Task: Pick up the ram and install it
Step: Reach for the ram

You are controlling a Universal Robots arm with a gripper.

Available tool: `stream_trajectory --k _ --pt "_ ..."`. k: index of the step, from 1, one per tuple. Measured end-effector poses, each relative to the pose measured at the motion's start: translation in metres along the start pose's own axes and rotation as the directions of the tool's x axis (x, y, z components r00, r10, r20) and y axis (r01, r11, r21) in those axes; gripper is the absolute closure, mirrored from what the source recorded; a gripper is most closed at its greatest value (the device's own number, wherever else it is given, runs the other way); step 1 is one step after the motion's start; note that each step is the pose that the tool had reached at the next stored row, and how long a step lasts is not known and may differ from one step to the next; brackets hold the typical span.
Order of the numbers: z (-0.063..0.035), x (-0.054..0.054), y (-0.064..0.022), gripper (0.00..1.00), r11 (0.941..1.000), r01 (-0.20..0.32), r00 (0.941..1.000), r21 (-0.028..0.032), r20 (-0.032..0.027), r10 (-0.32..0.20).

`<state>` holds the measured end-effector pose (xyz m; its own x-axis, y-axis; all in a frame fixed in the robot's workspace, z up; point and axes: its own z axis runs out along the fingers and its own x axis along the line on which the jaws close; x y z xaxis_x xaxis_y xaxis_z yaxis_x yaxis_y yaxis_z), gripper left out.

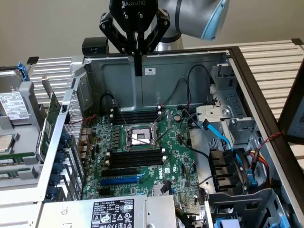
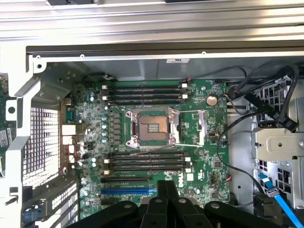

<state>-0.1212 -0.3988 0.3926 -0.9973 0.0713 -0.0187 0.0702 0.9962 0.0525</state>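
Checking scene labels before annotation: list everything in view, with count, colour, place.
computer case: one, grey, open, centre
motherboard: one, green, inside the case
CPU socket: one, silver, uncovered, board's middle
memory slots: two banks, black, all empty, either side of the socket
blue slot: one, blue, beside the nearer bank
blue cable: one, blue, exterior view's right of the board
hard drive: one, silver, outside the case, exterior view's left
green card: one, green, on edge against the case's outer wall
ram: seemingly two sticks, green, flat near the hard drive
arm: one, grey and blue, above the case
hand: one, black, shut, empty, over the case's far wall
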Motion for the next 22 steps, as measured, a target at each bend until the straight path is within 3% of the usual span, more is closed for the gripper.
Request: stream_trajectory --k 3,7,22 --pt "-0.0002 0.003 -0.0003 0.89 1.0000 0.000 1.0000 0.0000 -0.0001 0.000" --pt "-0.0004 0.017 -0.0012 0.89 1.0000 0.000 1.0000 -0.0003 0.0007 0.000" --pt "-0.0019 0.084 -0.0059 0.89 1.0000 0.000 1.0000 -0.0003 0.0028 0.000"
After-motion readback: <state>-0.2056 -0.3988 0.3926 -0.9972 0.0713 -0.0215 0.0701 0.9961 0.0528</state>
